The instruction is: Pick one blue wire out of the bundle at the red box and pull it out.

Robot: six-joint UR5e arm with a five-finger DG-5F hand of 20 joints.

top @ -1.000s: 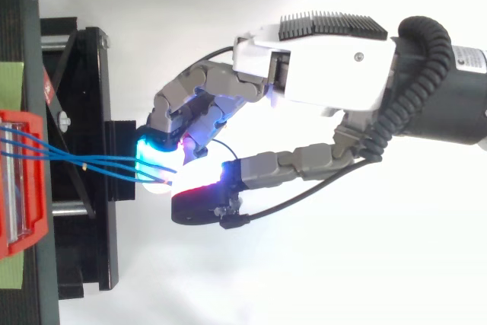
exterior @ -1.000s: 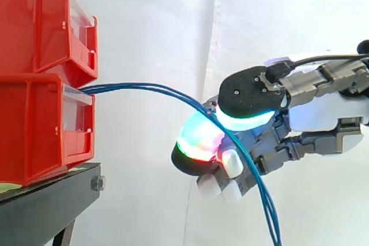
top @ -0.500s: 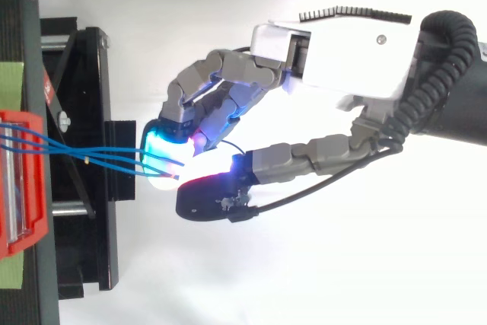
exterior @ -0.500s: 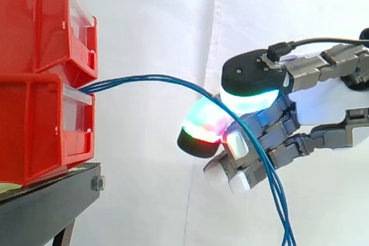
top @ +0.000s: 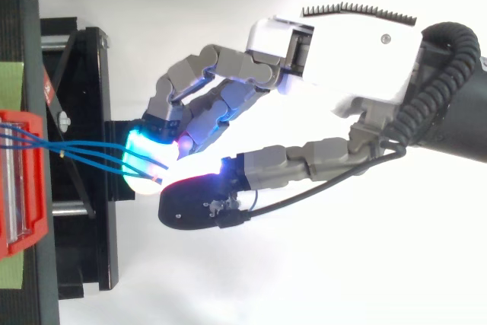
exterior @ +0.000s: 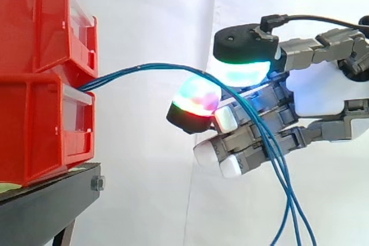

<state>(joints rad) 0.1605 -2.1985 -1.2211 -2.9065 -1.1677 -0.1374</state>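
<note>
The hand hangs out past the stand, well clear of the bin front edge, with open room before the curtain between them and below the fingers. Its thumb and one finger pinch the wires, the other fingers curled beneath. The wires leave the lower bin's lip, run lengthwise toward the hand in a shallow rising arc, then bend down across the fingers and drop past the bottom edge

Wht-shelled hand, gry finger links, blk-backed pads glowing cyan/grn/red.
</note>
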